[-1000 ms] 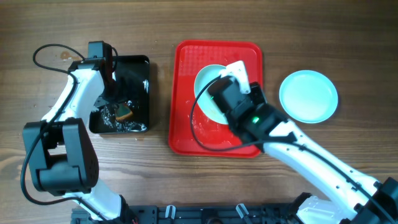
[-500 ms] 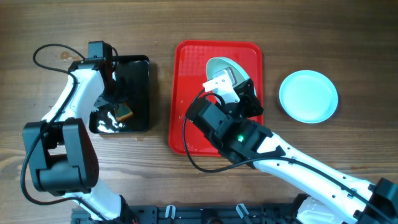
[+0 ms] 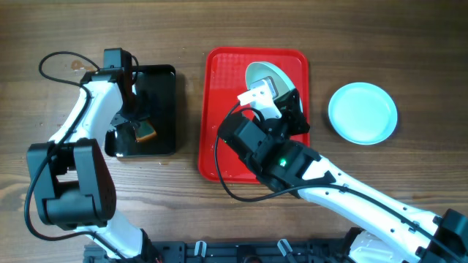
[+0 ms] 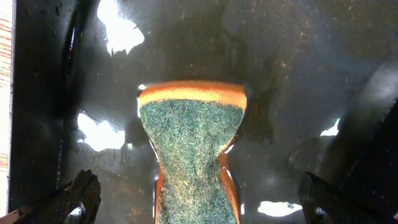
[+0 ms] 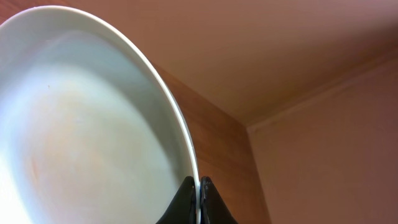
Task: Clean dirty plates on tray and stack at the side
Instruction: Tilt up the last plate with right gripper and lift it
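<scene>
The red tray (image 3: 219,95) lies mid-table. My right gripper (image 3: 269,91) is shut on the rim of a pale blue plate (image 3: 262,74) and holds it tilted up on edge over the tray's far right part. In the right wrist view my fingers (image 5: 200,186) pinch that plate's (image 5: 87,124) rim. A second plate (image 3: 362,113) lies flat on the table right of the tray. A third plate is not in view. My left gripper (image 3: 135,124) is open over a green-and-orange sponge (image 3: 145,132). In the left wrist view the sponge (image 4: 189,143) lies between the spread fingers (image 4: 196,196).
A black tray (image 3: 161,80) holding water stands left of the red tray, under my left gripper; its wet floor (image 4: 292,74) fills the left wrist view. Bare wood table lies around both trays. My right arm crosses the tray's near right corner.
A second ago my right gripper already held the plate over the tray, less tilted; now it stands tilted up on edge. The foam and glints around the sponge in the black tray have faded.
</scene>
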